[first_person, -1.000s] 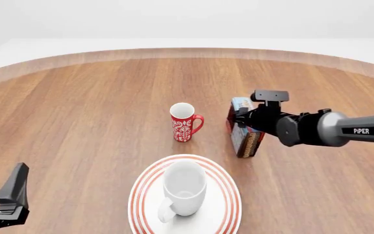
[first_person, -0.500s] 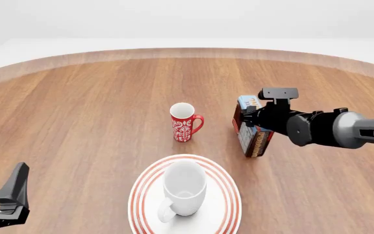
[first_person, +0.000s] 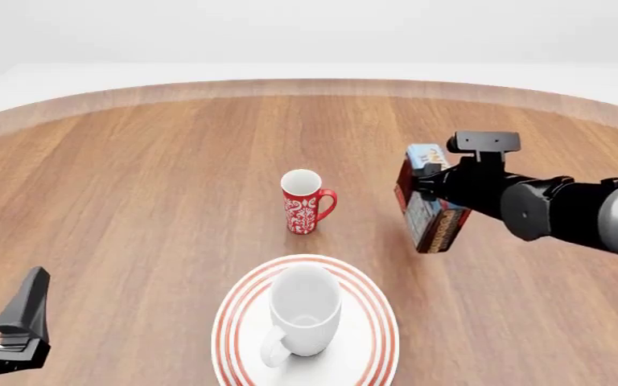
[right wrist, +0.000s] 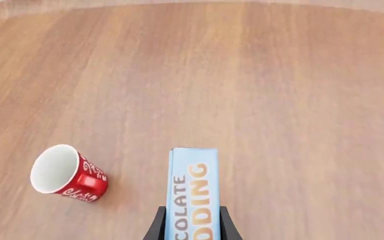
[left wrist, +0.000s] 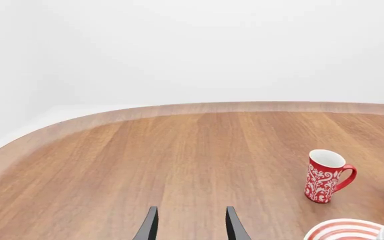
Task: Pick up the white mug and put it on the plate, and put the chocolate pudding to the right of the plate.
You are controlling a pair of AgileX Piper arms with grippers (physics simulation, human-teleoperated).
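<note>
Since a second ago my right gripper (first_person: 434,201) has carried the light-blue chocolate pudding box (first_person: 431,211) toward the table's right edge. Right wrist: fingers clamp the box. Left wrist: left gripper (left wrist: 189,227) parted, empty. I'd lower it level beside the red-ringed plate (first_person: 379,338), which holds the glossy white mug (first_person: 305,310).

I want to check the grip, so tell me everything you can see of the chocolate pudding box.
The chocolate pudding box is a flat rectangular carton, seemingly cardboard, with a light-blue face bearing orange and dark lettering and dark brown sides. The right gripper is shut on it, fingers pressing its two broad sides. It appears lifted off the brown wooden table, slightly tilted, right of the red patterned mug and beyond the red-ringed white plate. Nothing else touches it.
</note>
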